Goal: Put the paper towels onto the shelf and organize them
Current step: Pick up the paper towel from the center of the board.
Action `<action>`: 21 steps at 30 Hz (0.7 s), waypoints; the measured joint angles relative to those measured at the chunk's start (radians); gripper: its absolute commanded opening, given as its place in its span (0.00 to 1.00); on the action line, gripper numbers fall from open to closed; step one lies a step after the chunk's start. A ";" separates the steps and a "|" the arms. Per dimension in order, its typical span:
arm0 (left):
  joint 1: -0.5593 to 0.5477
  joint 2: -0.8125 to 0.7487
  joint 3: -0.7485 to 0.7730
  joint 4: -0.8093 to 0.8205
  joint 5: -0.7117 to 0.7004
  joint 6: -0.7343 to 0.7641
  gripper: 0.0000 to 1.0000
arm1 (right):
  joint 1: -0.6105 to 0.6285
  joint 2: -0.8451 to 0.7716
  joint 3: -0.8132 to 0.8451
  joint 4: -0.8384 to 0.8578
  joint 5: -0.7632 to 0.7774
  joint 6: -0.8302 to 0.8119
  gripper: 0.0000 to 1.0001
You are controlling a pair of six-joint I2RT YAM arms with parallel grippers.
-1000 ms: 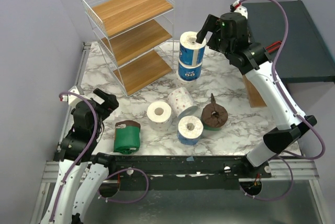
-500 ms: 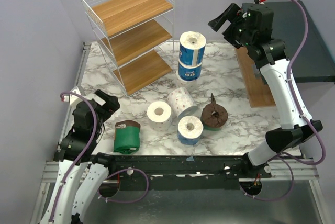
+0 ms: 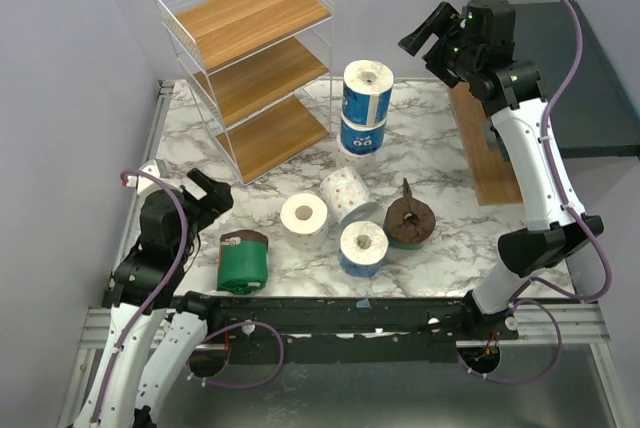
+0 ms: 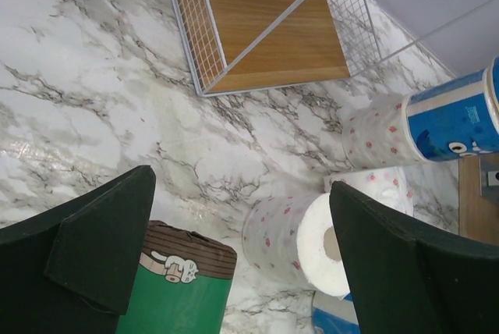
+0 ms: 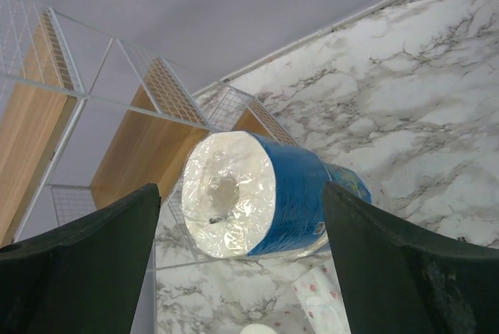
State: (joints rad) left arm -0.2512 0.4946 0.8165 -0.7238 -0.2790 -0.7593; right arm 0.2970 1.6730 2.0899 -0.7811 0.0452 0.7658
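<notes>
The white wire shelf (image 3: pixel 250 58) with wooden boards stands at the far left, all tiers bare. Two blue-wrapped rolls (image 3: pixel 367 91) stand stacked just right of it. Two white speckled rolls (image 3: pixel 305 216), an upright blue roll (image 3: pixel 363 248), a brown-ended roll (image 3: pixel 409 220) and a lying green roll (image 3: pixel 243 260) sit in the near middle. My right gripper (image 3: pixel 425 33) is open and empty, raised to the right of the stack; its wrist view shows the top blue roll (image 5: pixel 257 193) between the open jaws (image 5: pixel 242 188). My left gripper (image 3: pixel 205 193) is open and empty, above the green roll (image 4: pixel 183 287) and a speckled roll (image 4: pixel 300 240).
A wooden board (image 3: pixel 480 148) lies along the table's right side, next to a dark flat box (image 3: pixel 570 78). The shelf's bottom board (image 4: pixel 265 30) shows in the left wrist view. The table's edges run close to the shelf on the left and back.
My right gripper has pulled its finger out of the top blue roll's core and risen up and to the right, leaving the roll on the stack. The left arm shifted only slightly.
</notes>
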 measured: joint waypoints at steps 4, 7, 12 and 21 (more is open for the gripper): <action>0.000 0.013 -0.018 0.020 0.051 0.000 0.99 | 0.000 0.031 0.045 -0.029 0.016 -0.027 0.85; 0.000 0.017 -0.029 0.043 0.090 -0.001 0.98 | 0.000 0.069 0.074 -0.033 0.017 -0.042 0.81; -0.003 0.018 -0.051 0.064 0.133 -0.005 0.98 | 0.000 0.127 0.078 -0.045 0.016 -0.057 0.78; -0.018 0.025 -0.088 0.081 0.152 -0.008 0.98 | 0.036 0.134 0.063 -0.047 0.008 -0.073 0.78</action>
State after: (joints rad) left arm -0.2691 0.5198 0.7288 -0.6426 -0.1272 -0.7677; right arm 0.3332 1.8072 2.1532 -0.8284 0.0532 0.6926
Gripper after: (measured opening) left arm 0.980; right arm 0.781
